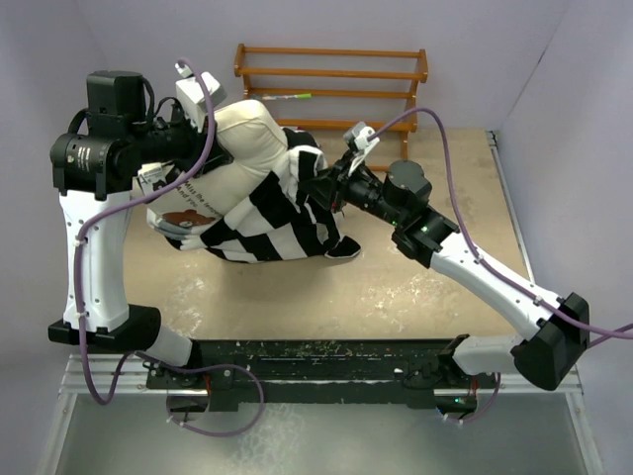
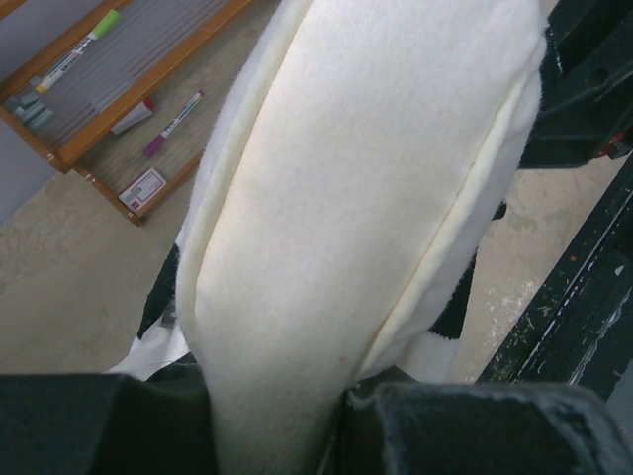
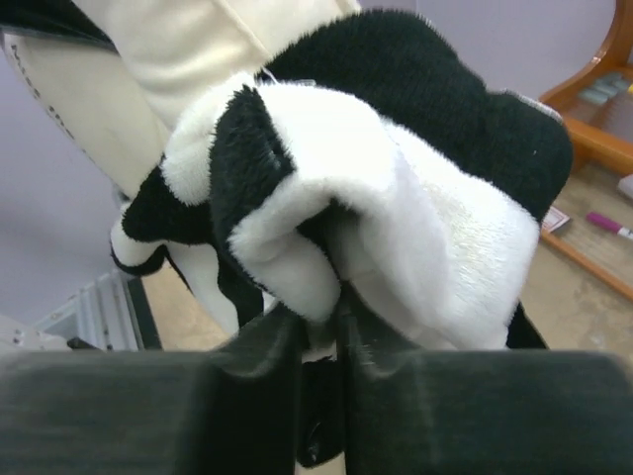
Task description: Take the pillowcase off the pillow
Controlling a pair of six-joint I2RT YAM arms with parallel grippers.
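From above, the pillow (image 1: 240, 139) lies lifted near the table's (image 1: 415, 287) far left corner, half out of the pillowcase (image 1: 282, 223). In the left wrist view, the left gripper (image 2: 282, 421) is clamped on the pillow's cream edge, anchoring it. In the right wrist view, the right gripper (image 3: 336, 332) pinches bunched pillowcase, likely to pull it off.

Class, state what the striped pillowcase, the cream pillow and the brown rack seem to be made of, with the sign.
Black-and-white striped pillowcase: plush fleece, probably; fuzzy pile shows.
Cream pillow: soft short-napped fabric, stuffed; matte, seamed edge.
Orange-brown slatted rack: likely varnished wood; slight gloss.
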